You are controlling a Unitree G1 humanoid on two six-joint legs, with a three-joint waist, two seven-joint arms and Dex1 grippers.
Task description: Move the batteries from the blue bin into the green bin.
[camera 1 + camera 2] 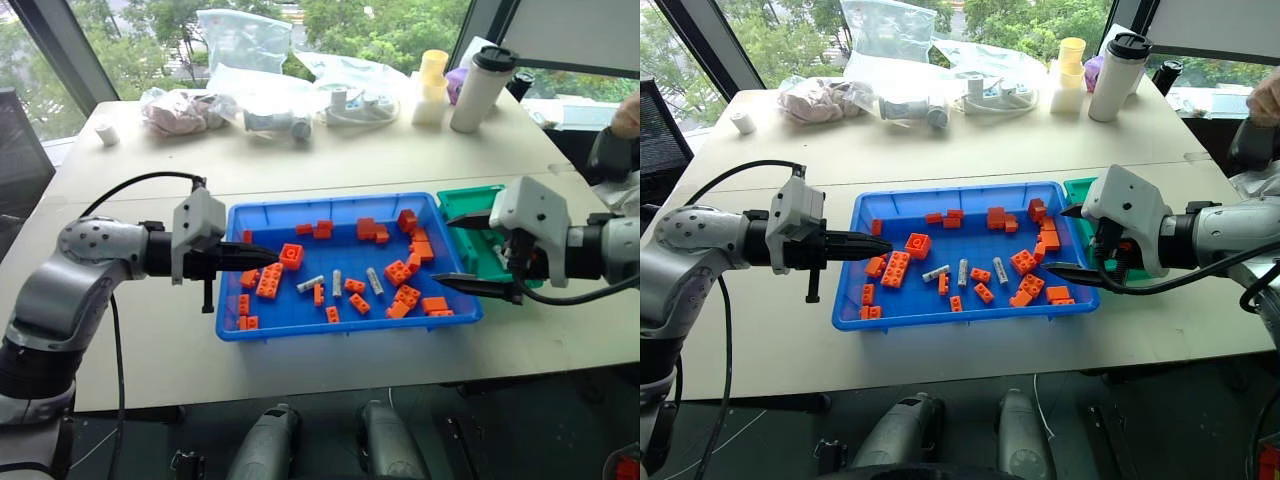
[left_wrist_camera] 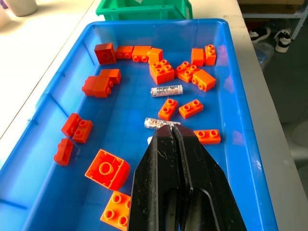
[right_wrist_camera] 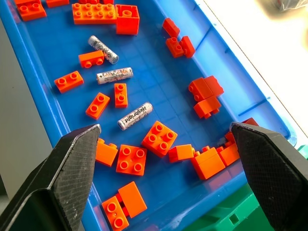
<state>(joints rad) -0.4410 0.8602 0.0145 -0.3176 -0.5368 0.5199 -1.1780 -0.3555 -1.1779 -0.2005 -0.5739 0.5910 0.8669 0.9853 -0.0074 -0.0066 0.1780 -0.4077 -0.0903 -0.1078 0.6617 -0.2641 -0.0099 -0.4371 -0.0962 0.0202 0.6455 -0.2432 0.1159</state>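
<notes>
The blue bin [image 1: 232, 300] lies in the middle of the table. Three batteries [image 1: 337, 283] rest on its floor among orange bricks, and they are clear in the right wrist view: [image 3: 103, 49], [image 3: 114, 75], [image 3: 135, 116]. The green bin [image 1: 468, 205] stands against the blue bin's right end. My left gripper [image 1: 272, 257] is shut with nothing in it, pointing right over the blue bin's left end, its tip near a battery [image 2: 156, 123]. My right gripper [image 1: 450, 253] stands wide open over the blue bin's right end, above bricks, holding nothing.
Several orange bricks [image 1: 268, 281] are scattered through the blue bin. Plastic bags [image 1: 245, 40], a white tumbler [image 1: 482, 88], stacked cups [image 1: 431, 87] and a small white cup [image 1: 106, 132] stand along the table's far side. A person's hand [image 1: 628, 112] shows at the far right.
</notes>
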